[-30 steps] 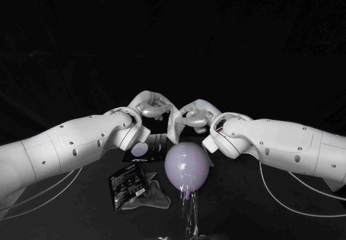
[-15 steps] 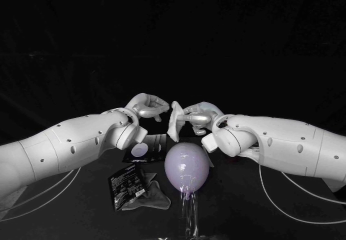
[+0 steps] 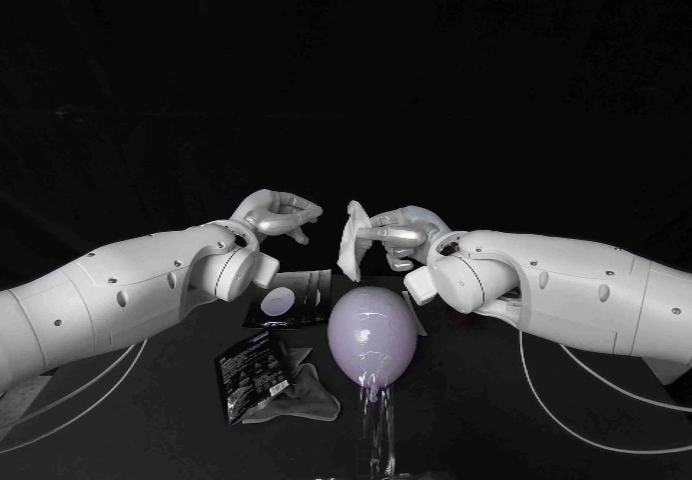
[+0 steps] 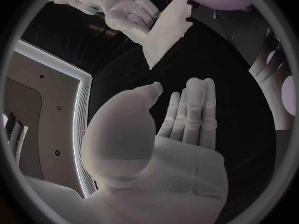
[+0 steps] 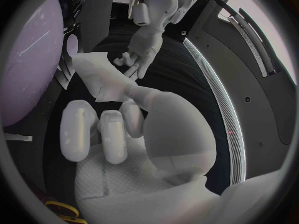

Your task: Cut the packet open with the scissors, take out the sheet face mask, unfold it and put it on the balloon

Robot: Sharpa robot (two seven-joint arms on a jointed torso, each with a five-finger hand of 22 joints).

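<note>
- I count two hands of mine, one sheet mask, one balloon, and two dark flat packets on the table (image 3: 490, 420).
- My right hand (image 3: 401, 232) pinches the folded white sheet mask (image 3: 351, 246) between thumb and fingers, with the other fingers curled in beside it. The mask hangs from that grip, up off the table.
- My left hand (image 3: 277, 215) holds nothing. Its fingers are apart from the thumb and the palm is bare. It sits just beside the mask without touching it.
- The mask is between my two hands, above and behind the balloon (image 3: 372, 332) and not touching it.
- The balloon stands on a clear stem (image 3: 378, 430) in front of me, below both hands.
- One packet (image 3: 248, 372), printed on its face, lies on the balloon's left with a crumpled pale piece (image 3: 306, 398) against its edge. I cannot tell what is inside it.
- The other packet (image 3: 289, 300), with a pale oval on it, lies farther back under my left wrist.
</note>
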